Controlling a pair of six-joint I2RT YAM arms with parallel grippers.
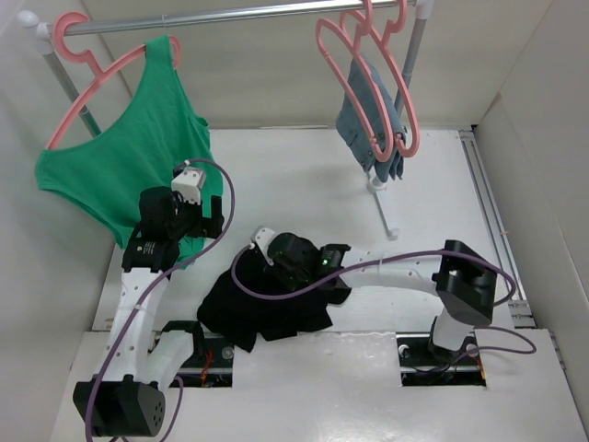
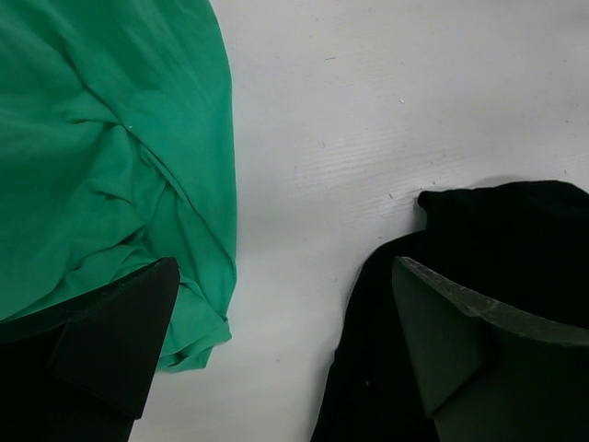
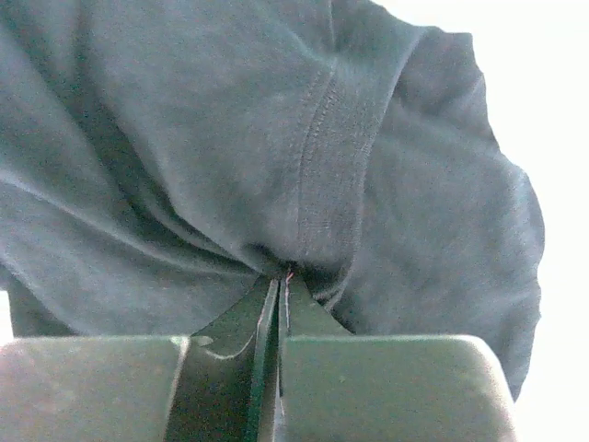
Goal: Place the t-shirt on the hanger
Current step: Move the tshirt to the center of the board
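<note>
The black t-shirt [image 1: 267, 313] lies bunched on the white table near the front, between the two arms. My right gripper [image 1: 267, 276] is shut on a fold of it; in the right wrist view its jaws [image 3: 281, 276] pinch the fabric [image 3: 230, 138] beside a seam. My left gripper [image 1: 196, 236] is open and empty above the table. In the left wrist view it [image 2: 283, 276] hangs over bare table between the green top [image 2: 110, 138] and the t-shirt's edge [image 2: 515, 230]. A salmon-pink hanger [image 1: 331, 63] hangs on the rail at the back right.
A green tank top [image 1: 129, 157] hangs on a pink hanger [image 1: 83, 87] at the rail's left end, close behind my left arm. A grey-blue garment [image 1: 368, 115] hangs on another pink hanger at the right. The rack's foot [image 1: 386, 216] rests on the table. White walls enclose the table.
</note>
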